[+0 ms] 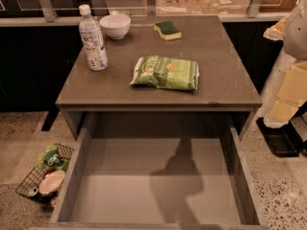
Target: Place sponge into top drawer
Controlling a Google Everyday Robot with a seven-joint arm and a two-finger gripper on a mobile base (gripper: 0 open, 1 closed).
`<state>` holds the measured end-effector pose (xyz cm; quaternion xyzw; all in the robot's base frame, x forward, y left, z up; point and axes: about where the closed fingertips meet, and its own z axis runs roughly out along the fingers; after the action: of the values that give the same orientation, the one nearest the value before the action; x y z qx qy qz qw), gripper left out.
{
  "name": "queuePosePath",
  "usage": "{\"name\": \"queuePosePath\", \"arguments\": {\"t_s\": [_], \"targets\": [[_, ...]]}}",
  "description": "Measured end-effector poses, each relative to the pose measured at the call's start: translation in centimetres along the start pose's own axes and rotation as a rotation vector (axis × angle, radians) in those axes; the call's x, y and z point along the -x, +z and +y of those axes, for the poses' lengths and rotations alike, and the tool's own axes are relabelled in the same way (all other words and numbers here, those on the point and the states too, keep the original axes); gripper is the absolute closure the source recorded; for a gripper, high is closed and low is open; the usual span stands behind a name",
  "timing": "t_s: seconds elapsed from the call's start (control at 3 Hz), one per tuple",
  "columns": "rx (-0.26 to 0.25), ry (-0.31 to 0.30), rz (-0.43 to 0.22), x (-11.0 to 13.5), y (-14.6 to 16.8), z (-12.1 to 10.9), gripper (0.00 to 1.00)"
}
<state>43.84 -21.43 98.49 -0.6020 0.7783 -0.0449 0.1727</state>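
Note:
The sponge [167, 30], pale yellow foam with a dark green top, lies flat at the back of the grey table [220, 75], right of centre. The top drawer [76, 172] is pulled out wide below the table's front edge, and I see nothing lying in it. My gripper is partly in view. Its pale fingers show at the right edge, beside the table. A dark shadow shaped like an arm falls on the drawer floor [180, 178].
A light-green snack bag [166, 73] lies mid-table. A clear plastic bottle [92, 38] stands at the left, and a white bowl [114, 26] sits behind it. A wire basket [44, 175] with trash sits on the floor to the left of the drawer.

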Motion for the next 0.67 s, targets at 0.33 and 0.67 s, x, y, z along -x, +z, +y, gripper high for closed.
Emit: {"name": "queuePosePath", "arguments": {"t_s": [0.33,0.67], "targets": [[0.000,0.000,0.000,0.0,0.0,0.0,0.00],[-0.055,0.086,-0.049,-1.3,0.6,-3.0,0.00]]}}
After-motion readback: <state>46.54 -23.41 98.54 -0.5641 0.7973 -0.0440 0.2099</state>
